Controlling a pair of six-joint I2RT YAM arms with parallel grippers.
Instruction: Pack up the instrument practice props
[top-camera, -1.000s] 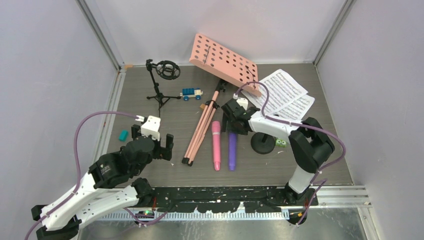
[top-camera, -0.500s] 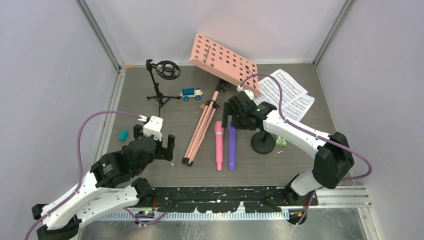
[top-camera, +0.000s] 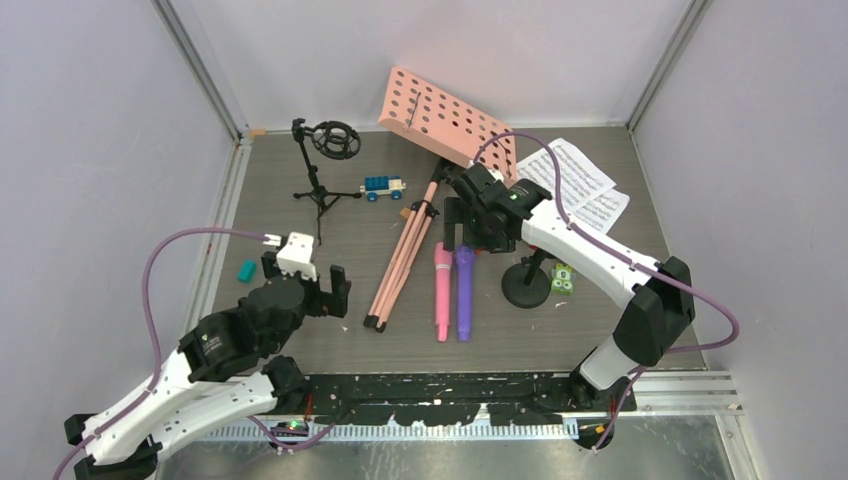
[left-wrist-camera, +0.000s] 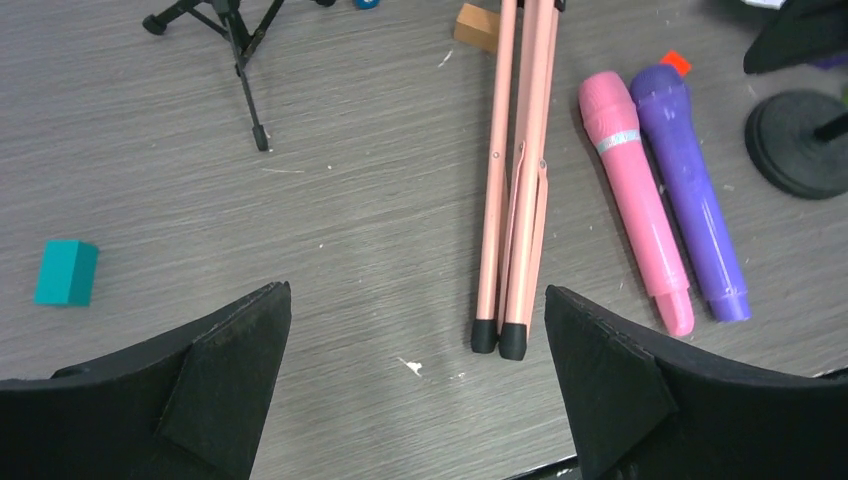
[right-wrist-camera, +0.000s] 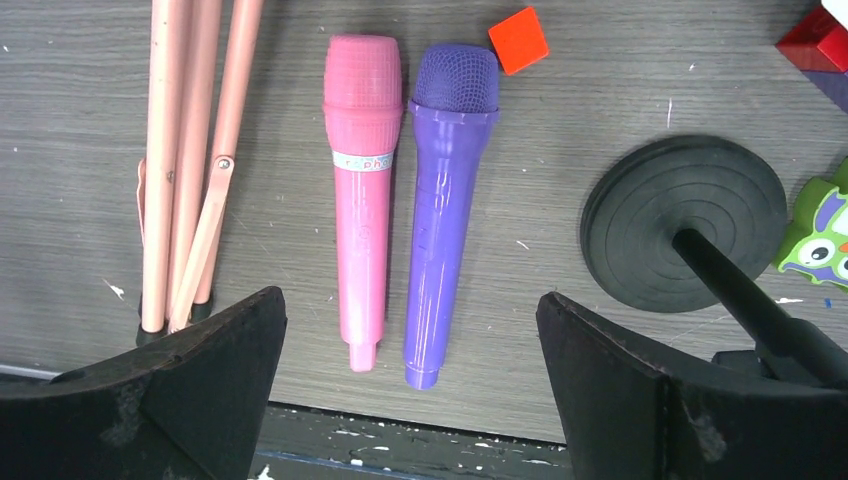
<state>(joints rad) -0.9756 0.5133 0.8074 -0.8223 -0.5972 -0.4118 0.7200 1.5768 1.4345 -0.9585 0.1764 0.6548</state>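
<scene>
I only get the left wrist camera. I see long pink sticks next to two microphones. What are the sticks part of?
Observer: They're the folded legs of the pink music rack. At their far end sits its big pink plate, full of round holes.
Operator: Cool! Is the other robot hand holding anything?
Observer: No. The right gripper hangs open above the pink microphone and the purple microphone, with nothing between its fingers.
</scene>
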